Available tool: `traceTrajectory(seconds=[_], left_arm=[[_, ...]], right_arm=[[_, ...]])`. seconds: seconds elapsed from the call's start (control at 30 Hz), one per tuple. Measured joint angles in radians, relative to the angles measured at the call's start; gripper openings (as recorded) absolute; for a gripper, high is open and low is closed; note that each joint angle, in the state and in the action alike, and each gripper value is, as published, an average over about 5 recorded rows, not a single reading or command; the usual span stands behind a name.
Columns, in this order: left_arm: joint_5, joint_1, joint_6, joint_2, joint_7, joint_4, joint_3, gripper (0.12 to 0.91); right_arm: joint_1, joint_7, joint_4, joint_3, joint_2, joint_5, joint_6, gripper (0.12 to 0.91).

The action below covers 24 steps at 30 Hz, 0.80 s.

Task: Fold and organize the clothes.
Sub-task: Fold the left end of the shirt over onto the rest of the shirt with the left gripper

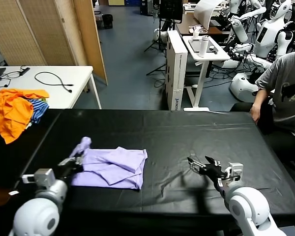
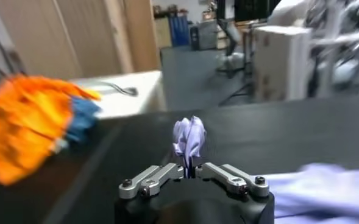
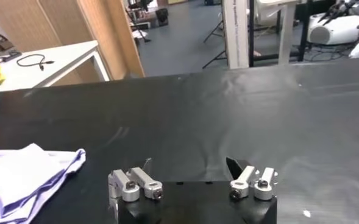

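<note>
Left gripper (image 1: 79, 158) is closed on a corner of the lavender T-shirt (image 1: 115, 167), and a small bunch of the fabric (image 2: 189, 139) stands up above the pinched fingertips in the left wrist view. The rest of the shirt lies partly folded on the black table (image 1: 187, 132), just to the right of this gripper, toward the front edge. Right gripper (image 1: 202, 165) hovers over bare table, well apart from the shirt, with its fingers (image 3: 135, 182) spread wide and holding nothing.

Several things can go wrong from here, in my judgement. The grip takes only a small tuft of thin cotton, so the cloth may slip out if the arm pulls fast or far. Because nothing presses the shirt down on the other side, a pull can drag the whole garment across the smooth table cover instead of folding it, and the layers already folded may open again. If the held corner is carried over unevenly, the fold will come out crooked or bunched. The heap of orange and blue-striped clothes (image 1: 14, 110) lies at the left of the table, near the left arm, and a wide swing could touch it.
</note>
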Motion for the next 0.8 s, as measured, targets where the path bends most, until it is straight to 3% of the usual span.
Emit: traceTrajectory(seconds=[0.37, 0.8], left_arm=[[-0.034, -0.058, 0.003, -0.096, -0.004, 0.016, 0.142, 0.199], [0.009, -0.073, -0.017, -0.163, 0.005, 0.066, 0.203, 0.199]], right_arm=[[-0.032, -0.002, 0.011, 0.008, 0.007, -0.013, 0.001, 0.907], [-0.033, -0.001, 0.008, -0.006, 0.012, -0.019, -0.001, 0.907]])
